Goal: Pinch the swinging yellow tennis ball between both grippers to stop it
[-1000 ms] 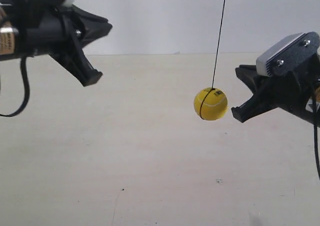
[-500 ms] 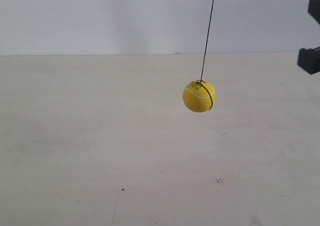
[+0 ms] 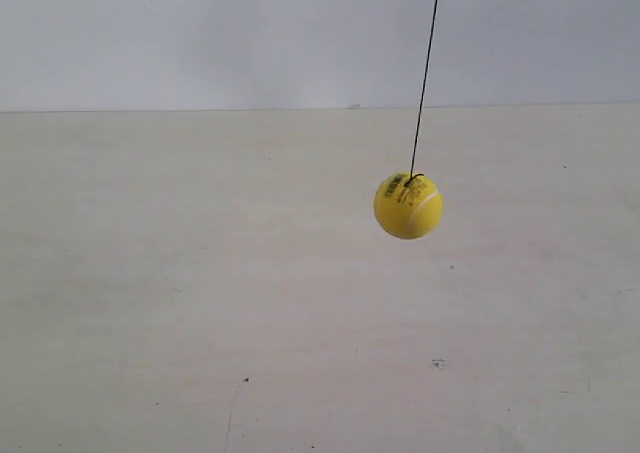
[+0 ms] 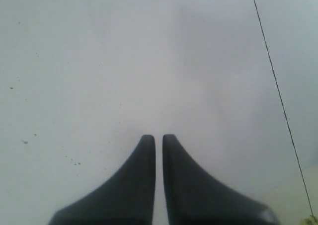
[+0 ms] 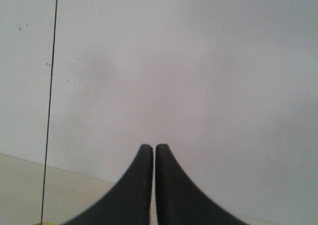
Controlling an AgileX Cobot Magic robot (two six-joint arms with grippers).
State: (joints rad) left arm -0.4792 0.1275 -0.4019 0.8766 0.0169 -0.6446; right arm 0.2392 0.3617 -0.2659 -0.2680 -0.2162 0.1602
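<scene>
The yellow tennis ball hangs free on its thin dark string above the pale table, right of the middle of the exterior view. Neither arm shows in that view. In the left wrist view my left gripper is shut with nothing between its black wedge jaws, facing a white wall; the string runs past it and a sliver of the yellow tennis ball shows at the frame corner. My right gripper is also shut and empty, with the string off to one side.
A pale wooden tabletop fills the lower exterior view, with a white wall behind it. A few small dark specks mark the table.
Both arms, which flanked the ball a second ago, have pulled out of the exterior view. The ball drifted left, then back slightly right, and turned on its string.
</scene>
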